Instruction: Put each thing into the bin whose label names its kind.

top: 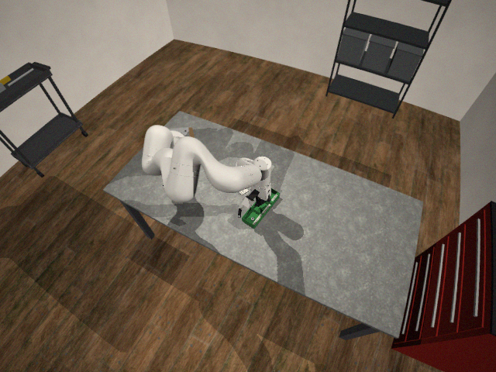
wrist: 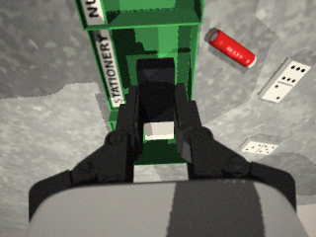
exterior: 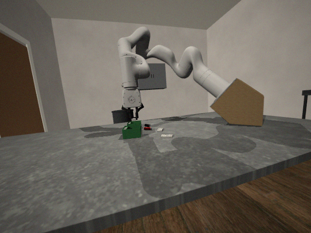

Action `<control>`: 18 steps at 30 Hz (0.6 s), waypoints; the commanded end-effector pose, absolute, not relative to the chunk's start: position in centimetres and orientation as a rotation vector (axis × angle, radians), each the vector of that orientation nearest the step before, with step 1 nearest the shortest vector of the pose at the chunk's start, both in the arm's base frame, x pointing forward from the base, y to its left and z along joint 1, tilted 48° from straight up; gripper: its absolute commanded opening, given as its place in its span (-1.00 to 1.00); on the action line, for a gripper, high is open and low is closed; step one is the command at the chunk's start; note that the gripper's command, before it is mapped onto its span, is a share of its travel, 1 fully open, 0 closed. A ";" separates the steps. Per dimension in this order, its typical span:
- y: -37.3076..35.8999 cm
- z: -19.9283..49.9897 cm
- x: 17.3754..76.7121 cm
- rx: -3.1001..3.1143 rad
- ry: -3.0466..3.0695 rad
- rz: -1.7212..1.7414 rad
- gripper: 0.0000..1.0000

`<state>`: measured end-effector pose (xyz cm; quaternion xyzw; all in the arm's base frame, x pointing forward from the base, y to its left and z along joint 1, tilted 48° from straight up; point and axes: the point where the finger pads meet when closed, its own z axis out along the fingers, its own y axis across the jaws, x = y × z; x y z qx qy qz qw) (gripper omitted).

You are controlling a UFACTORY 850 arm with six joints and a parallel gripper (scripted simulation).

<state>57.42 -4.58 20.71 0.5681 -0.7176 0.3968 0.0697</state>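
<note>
White label reading "STATIONERY" [wrist: 109, 66] is running along green bin [wrist: 190, 59] wall, left of gripper [wrist: 158, 129]; partial label "NU" [wrist: 95, 9] is showing farther ahead.

Wooden plank floor [top: 100, 280], plain pale walls [top: 256, 24], grey stone-patterned table [top: 352, 240] beneath the pincer, dark shelf rack [top: 337, 52] beyond it, red drawer cabinet [top: 448, 280], black cart [top: 56, 91], brown door [exterior: 17, 95].
</note>
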 end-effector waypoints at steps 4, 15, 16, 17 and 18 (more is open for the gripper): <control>-5.2 20.1 57.8 1.710 -2.160 1.195 -1.00; -6.3 18.9 58.4 1.710 -2.160 1.195 -1.00; -6.5 18.7 58.5 1.710 -2.160 1.195 -1.00; -6.6 18.6 58.6 1.710 -2.160 1.195 -1.00; -6.7 18.5 58.7 1.710 -2.160 1.195 -1.00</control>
